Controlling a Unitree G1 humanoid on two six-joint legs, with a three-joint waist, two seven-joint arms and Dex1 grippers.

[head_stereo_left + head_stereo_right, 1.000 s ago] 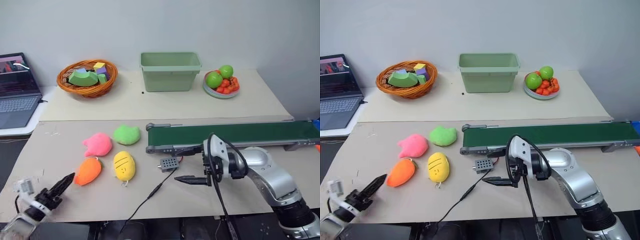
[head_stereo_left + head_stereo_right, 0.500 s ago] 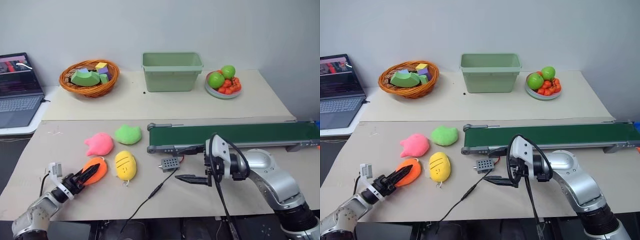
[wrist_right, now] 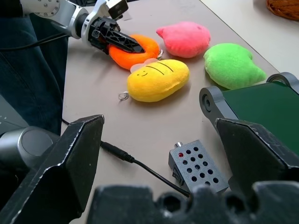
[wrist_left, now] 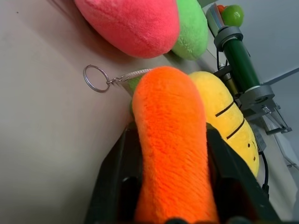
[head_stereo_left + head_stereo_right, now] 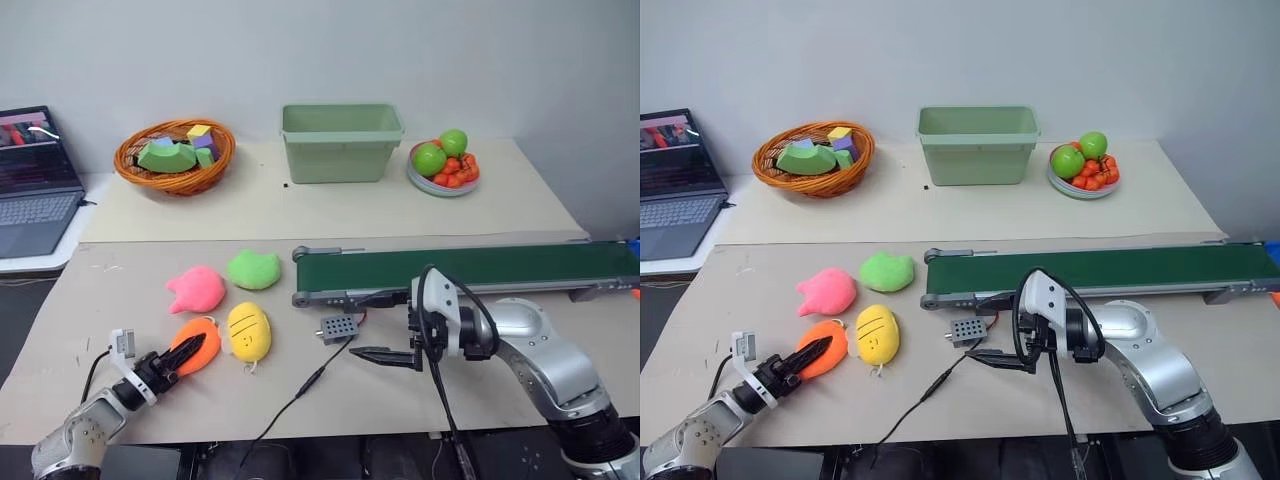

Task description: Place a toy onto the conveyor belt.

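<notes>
Now the left gripper [image 5: 183, 354] has clenched on the small orange carrot-shaped plush toy [image 5: 197, 344], so lifting toward the dark-green conveyor belt [image 5: 480, 268], at two o'clock, comes next.

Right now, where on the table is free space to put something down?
Free: the dark-green conveyor belt surface, and the strip between the pale green plastic bin and that belt. Crowded: the plush cluster around the orange carrot toy, held by the left gripper.
</notes>
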